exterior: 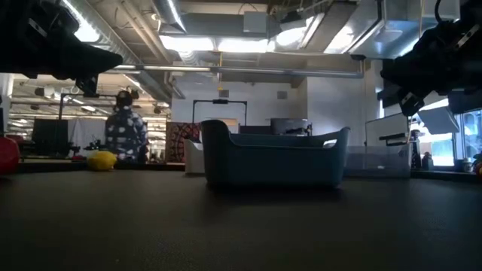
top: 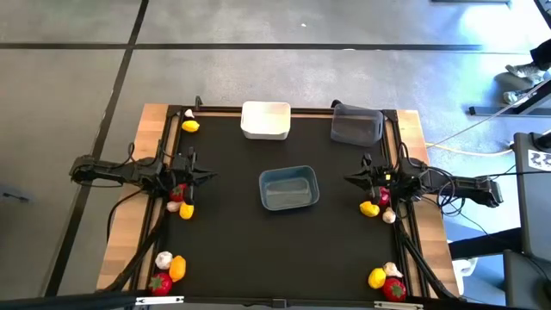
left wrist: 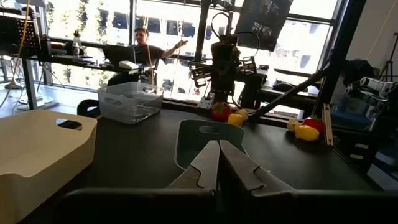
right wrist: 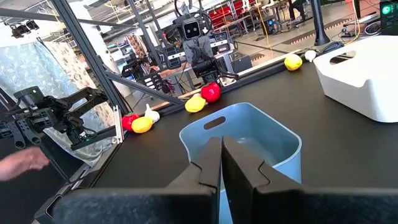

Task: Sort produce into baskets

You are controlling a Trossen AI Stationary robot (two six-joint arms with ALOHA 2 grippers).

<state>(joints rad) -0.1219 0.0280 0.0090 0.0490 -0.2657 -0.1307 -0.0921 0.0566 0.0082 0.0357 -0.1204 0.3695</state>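
From above you see the blue-grey basket (top: 289, 189) sitting mid-table on the black mat (top: 232, 250), with the white basket (top: 265, 120) at the far edge and the dark grey basket (top: 356, 124) beside it toward the right corner. All three look empty from what the top camera shows. Your left gripper (top: 205, 177) hangs at the mat's left edge, pointing inward toward the blue-grey basket, and its wrist camera shows the two fingers pressed together with nothing between them. Just beside that arm lie a red piece (top: 177, 194), a yellow piece (top: 186, 210) and a small whitish bulb (top: 173, 207). Your right gripper (top: 350, 179) mirrors it at the right edge, fingers likewise closed on nothing in its own wrist view, facing the blue-grey basket. Beside it lie a yellow piece (top: 369, 208), a red piece (top: 384, 197) and a garlic-like bulb (top: 389, 217). More produce sits in the corners: a lemon-yellow piece (top: 190, 126) with a white bulb (top: 189, 114) near the far left corner; a garlic bulb (top: 163, 259), an orange piece (top: 177, 269) and a red tomato-like piece (top: 160, 282) at the near left; and another yellow piece (top: 376, 277), a white bulb (top: 392, 269) and a red one (top: 394, 288) at the near right. In the room beyond the table, a person (exterior: 125, 134) in a spotted top shows in the low view.
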